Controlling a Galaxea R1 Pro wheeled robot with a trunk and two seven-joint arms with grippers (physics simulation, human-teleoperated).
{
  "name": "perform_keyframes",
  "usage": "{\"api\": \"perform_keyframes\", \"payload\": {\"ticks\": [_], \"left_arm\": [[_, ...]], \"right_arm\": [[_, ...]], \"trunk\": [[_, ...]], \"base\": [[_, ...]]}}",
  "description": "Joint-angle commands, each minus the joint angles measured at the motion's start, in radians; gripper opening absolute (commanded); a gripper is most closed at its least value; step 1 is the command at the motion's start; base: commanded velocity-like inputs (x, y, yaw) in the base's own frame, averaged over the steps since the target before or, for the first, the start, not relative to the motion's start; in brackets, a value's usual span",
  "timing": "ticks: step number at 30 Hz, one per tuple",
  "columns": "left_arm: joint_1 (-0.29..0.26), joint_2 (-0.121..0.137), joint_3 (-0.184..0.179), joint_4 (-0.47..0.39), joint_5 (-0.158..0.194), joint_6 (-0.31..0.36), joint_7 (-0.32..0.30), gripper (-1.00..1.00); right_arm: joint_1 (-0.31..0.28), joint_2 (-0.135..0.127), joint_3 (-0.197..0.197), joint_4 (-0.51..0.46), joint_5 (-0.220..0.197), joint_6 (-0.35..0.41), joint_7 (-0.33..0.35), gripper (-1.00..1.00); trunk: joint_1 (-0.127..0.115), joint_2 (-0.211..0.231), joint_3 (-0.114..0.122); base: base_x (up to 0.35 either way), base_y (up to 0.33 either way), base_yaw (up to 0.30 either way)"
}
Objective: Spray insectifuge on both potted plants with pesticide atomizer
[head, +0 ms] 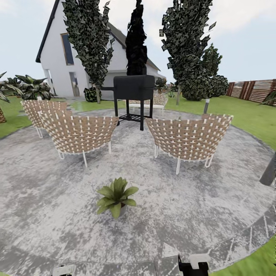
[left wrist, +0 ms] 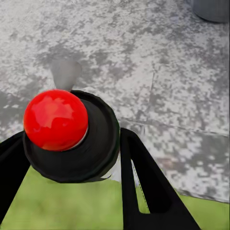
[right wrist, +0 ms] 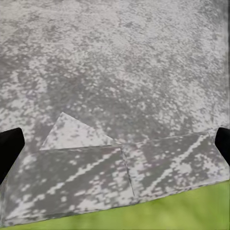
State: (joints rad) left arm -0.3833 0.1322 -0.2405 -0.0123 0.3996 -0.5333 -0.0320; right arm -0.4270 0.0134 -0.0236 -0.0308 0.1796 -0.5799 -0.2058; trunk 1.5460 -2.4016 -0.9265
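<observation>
One potted plant (head: 116,197), a low rosette of green leaves in a small grey pot, stands on the stone patio (head: 172,214) just ahead of me in the head view. The second potted plant is out of view. My left gripper (left wrist: 72,136) is shut on the pesticide atomizer (left wrist: 91,153). I see its round black head from above, with a red ball (left wrist: 55,119) on it, and its green body is hidden. My right gripper (right wrist: 115,148) hangs open over bare paving near the lawn edge, its fingertips (right wrist: 9,148) far apart.
Woven chairs (head: 78,132) (head: 188,138) stand behind the plant, with a black grill (head: 133,94) further back. Beyond them are dark trees, the white house (head: 65,57) and a slat fence (head: 255,90). A dark post (head: 269,171) leans in at the right. Lawn borders the patio.
</observation>
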Motion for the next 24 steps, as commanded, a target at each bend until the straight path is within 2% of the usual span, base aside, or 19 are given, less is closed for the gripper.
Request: {"api": "perform_keyframes", "payload": {"ticks": [1, 7, 20, 24], "left_arm": [[0.000, 0.001, -0.007, 0.000, 0.010, -0.002, -0.003, -1.00], [0.000, 0.004, -0.007, 0.000, 0.010, -0.002, -0.003, -1.00], [0.000, 0.004, -0.007, -0.002, 0.010, -0.002, -0.004, -1.00], [-0.010, 0.002, -0.027, -0.014, -0.008, 0.002, -0.023, -1.00]], "right_arm": [[-0.001, 0.000, -0.003, 0.001, 0.010, -0.001, -0.009, 1.00], [-0.001, 0.000, -0.004, 0.000, 0.008, -0.001, -0.009, 1.00], [-0.001, -0.001, -0.002, 0.000, 0.012, -0.003, -0.007, 1.00], [-0.001, 0.000, 0.009, -0.009, 0.020, 0.001, 0.023, 1.00]], "trunk": [[0.000, 0.000, -0.001], [0.000, 0.000, -0.004], [0.000, 0.000, -0.004], [0.000, 0.000, -0.004]], "base": [[0.277, 0.227, -0.263], [0.164, 0.140, -0.188], [0.005, 0.004, -0.011], [0.000, 0.000, -0.001]]}}
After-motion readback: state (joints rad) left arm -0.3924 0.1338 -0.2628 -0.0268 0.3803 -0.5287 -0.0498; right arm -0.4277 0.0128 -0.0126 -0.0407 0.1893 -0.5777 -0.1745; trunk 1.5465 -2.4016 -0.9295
